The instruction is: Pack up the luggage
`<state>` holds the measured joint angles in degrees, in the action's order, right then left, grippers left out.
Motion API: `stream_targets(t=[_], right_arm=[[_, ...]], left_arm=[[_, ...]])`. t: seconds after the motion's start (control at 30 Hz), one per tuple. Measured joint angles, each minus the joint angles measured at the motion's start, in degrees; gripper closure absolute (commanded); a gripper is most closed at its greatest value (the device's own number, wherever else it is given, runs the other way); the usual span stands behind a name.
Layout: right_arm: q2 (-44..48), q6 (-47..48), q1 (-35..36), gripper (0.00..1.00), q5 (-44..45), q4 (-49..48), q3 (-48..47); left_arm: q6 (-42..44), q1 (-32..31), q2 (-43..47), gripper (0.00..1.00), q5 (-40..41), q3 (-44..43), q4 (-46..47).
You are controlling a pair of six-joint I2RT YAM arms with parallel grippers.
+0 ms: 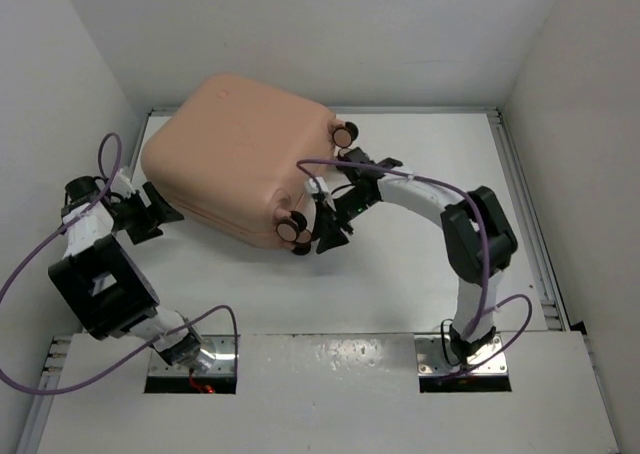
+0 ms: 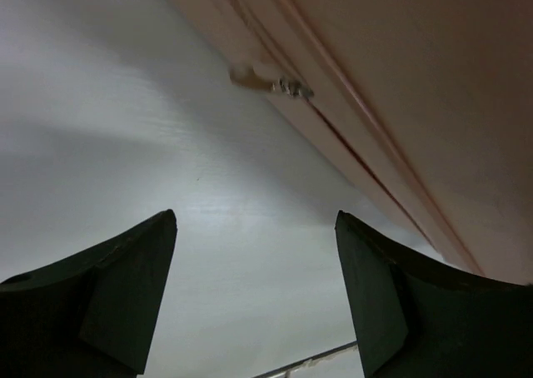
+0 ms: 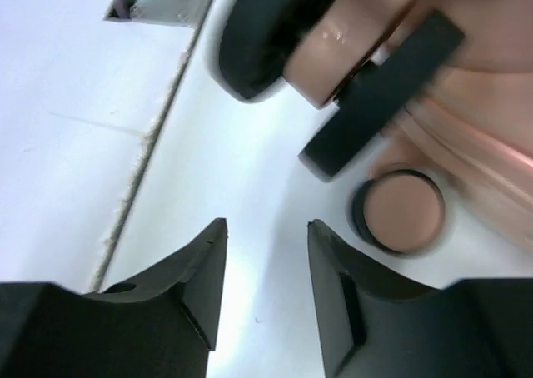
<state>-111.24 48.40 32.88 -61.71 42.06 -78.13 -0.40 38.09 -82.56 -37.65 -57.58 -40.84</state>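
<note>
suitcase (image 1: 240, 144) shut, lying at the back left of the white table (image 1: 420, 274) with a gripper at each side
left gripper (image 1: 165, 214) sits just beside the suitcase's left edge, jaws wide apart with nothing between them, the zip pull (image 2: 271, 82) on the seam ahead of it; right gripper (image 1: 322, 236) is close by the dark wheels (image 1: 292, 229) at the near right corner, jaws a narrow gap apart, only bare table between them

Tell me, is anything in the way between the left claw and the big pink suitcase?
Nothing visible. Only bare white table lies between the left claw and the luggage, whose zipper pull is just ahead.
</note>
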Motion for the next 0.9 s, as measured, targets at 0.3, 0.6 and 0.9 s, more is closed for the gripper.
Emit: stream_targets(t=[0.3, 0.6, 0.9], right_arm=[[21.03, -31.56, -19.04, 0.43, 11.82, -45.59, 24.41], [6.8, -55.1, -26.84, 0.36, 48.24, -68.78, 5.44], [-17.49, -61.09, -28.5, 0.52, 49.05, -64.89, -11.06]], left_arm=[[-12.7, -7.52, -13.6, 0.19, -0.98, -5.66, 12.79], [-17.9, -15.3, -28.98, 0.19, 3.52, -21.18, 27.96], [-13.05, -19.17, -30.73, 0.19, 7.17, -24.26, 26.71]])
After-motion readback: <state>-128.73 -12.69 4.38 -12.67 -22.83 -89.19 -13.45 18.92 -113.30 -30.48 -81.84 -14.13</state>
